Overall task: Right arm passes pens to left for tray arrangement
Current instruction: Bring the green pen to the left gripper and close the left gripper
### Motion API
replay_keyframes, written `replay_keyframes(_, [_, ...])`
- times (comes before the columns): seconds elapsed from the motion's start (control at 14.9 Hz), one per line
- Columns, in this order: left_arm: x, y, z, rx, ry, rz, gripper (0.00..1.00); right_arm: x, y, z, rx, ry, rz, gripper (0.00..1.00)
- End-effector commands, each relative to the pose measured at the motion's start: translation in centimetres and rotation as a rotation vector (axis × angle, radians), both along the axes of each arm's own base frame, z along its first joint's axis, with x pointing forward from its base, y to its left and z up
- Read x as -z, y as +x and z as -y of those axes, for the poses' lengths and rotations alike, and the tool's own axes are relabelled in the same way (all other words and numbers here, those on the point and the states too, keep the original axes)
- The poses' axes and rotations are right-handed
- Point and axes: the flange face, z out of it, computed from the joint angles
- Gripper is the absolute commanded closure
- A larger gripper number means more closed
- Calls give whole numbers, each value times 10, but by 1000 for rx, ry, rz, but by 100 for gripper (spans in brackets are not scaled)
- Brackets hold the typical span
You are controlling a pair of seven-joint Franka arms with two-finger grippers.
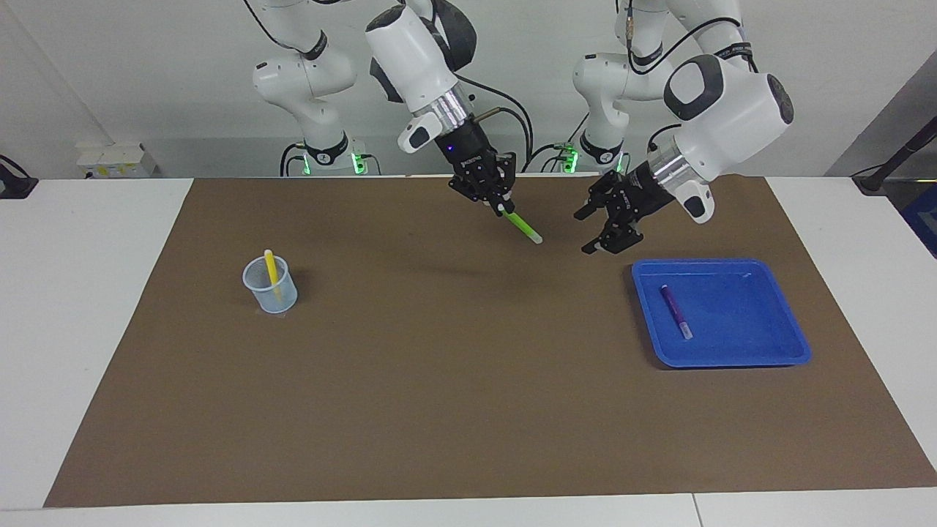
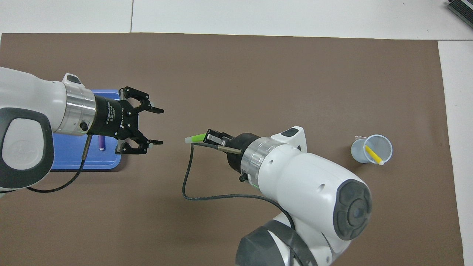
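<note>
Now the green pen (image 1: 521, 225) is held tight by the right tool (image 1: 498, 207), up over the middle of the counter (image 1: 454, 380). Its long side is slanted down, and its pale tip is pointed at the left tool (image 1: 594, 231). That tool is spread wide, just beside the tip, not touching. Farther out, the purple pen (image 1: 675, 310) is seen lying in the tray (image 1: 776, 344), and the yellow pen (image 1: 271, 270) stands in the cup (image 1: 270, 288).
</note>
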Motion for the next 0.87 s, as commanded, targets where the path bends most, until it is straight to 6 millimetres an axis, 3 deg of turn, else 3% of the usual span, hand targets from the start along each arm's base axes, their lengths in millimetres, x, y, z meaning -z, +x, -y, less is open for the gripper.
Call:
replay_keyframes(0.0, [4,-24,21,-41,-60,1,16,0,-9,-7,14,39,-8,100])
replay_keyframes(0.27, [12,-39,52,-58,-64,0,16,1,-8,-6,16,42,-11,100])
replay_keyframes(0.54, [22,-52,63,-59,-56,9,17,3,-7,-5,12,39,-11,100])
replay_keyframes(0.6, [23,-55,71,-55,-61,13,20,2,-7,-6,11,39,-9,100])
replay_keyframes(0.8, [20,-55,73,-49,-64,18,45,2,-6,-5,9,37,-7,100])
